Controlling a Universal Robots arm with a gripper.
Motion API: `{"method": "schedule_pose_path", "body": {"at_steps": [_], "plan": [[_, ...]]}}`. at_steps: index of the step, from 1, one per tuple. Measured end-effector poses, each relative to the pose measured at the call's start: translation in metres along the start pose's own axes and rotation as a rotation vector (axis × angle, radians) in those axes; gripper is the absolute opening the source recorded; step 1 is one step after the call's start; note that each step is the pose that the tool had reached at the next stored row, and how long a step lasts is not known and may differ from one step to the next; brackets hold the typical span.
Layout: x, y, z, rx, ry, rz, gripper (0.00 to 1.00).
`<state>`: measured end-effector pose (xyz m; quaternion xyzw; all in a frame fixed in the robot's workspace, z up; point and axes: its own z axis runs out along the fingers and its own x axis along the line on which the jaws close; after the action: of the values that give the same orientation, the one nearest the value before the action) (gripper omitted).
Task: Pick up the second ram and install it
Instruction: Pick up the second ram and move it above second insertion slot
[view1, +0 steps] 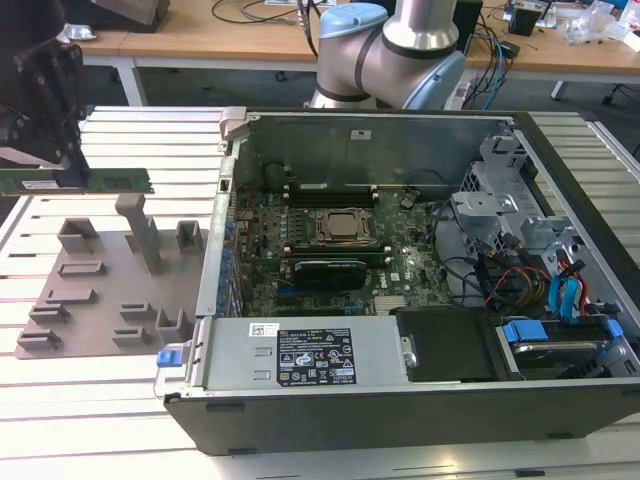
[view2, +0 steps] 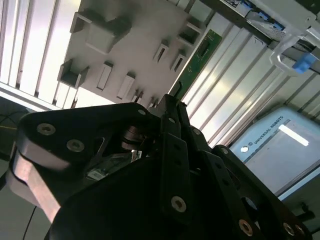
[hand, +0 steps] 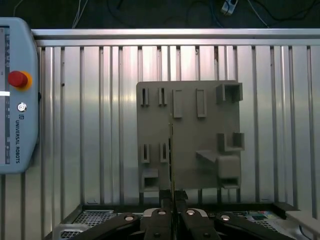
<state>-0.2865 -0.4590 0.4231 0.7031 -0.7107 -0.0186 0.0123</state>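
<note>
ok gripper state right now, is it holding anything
Gripper: shut on the second ram, which it holds over the grey fixture plate.

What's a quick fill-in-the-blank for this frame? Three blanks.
1. The gripper is ____ on the second ram.
2. The second ram's board is coloured ____.
3. In the exterior view, the open computer case sits to the ____ of the grey fixture plate.
Missing words: shut; green; right.
</note>
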Motion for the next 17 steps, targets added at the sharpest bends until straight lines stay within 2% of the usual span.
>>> {"method": "schedule_pose_path", "body": {"at_steps": [3,4,6,10,11,17], "plan": [[-0.0001,-0.0112,-0.0005,0.0000,0.0000,0.000,0.13],[-0.0002,-0.0207,-0.0009,0.0000,-0.0001,0.000,0.13],[-0.0004,-0.0340,-0.0015,-0.0002,0.0000,0.000,0.13],[-0.0007,-0.0486,-0.0020,-0.0003,0.0000,0.000,0.13],[-0.0009,-0.0547,-0.0023,-0.0004,-0.0001,0.000,0.13],[-0.0017,-0.0747,-0.0031,-0.0003,0.0000,0.000,0.13]]}}
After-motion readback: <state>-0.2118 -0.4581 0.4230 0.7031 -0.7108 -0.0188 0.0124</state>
